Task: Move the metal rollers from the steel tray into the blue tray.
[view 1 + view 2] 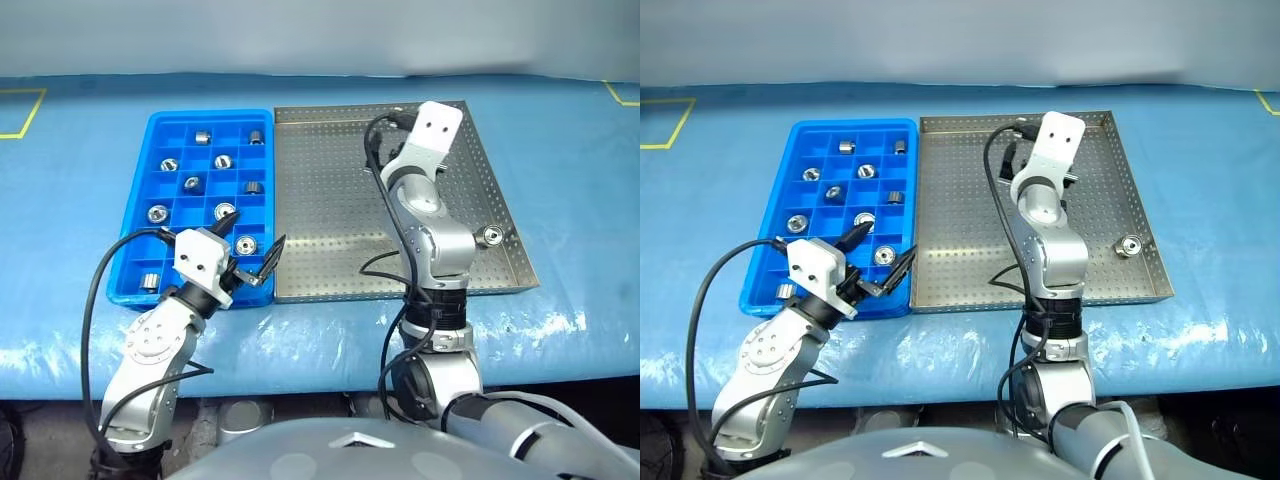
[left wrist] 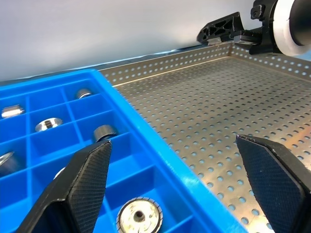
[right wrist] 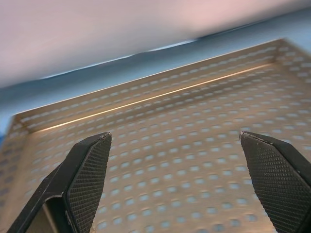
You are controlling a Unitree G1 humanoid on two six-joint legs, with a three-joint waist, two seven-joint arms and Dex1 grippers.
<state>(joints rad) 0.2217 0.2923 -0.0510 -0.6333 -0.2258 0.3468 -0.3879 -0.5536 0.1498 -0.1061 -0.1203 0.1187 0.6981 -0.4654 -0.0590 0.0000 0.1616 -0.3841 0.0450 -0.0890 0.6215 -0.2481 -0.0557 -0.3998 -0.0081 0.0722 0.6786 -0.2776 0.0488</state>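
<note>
The steel tray (image 1: 330, 200) lies on the table with one metal roller (image 1: 490, 236) near its front right corner. To its left the blue tray (image 1: 150, 130) holds several rollers (image 1: 219, 161) in separate compartments. My left gripper (image 1: 882, 248) hovers open and empty over the blue tray's front right corner; one finger (image 2: 82, 179) is over the blue tray, the other over the steel tray. My right gripper (image 3: 175, 138) is open and empty above the far part of the steel tray, pointing at its back rim, well away from the lone roller.
Both trays sit side by side on a blue table cover (image 1: 580, 160). Yellow tape marks (image 1: 25, 110) show at the far corners. The table's front edge (image 1: 300, 350) runs just in front of the trays. Black cables loop from both wrists.
</note>
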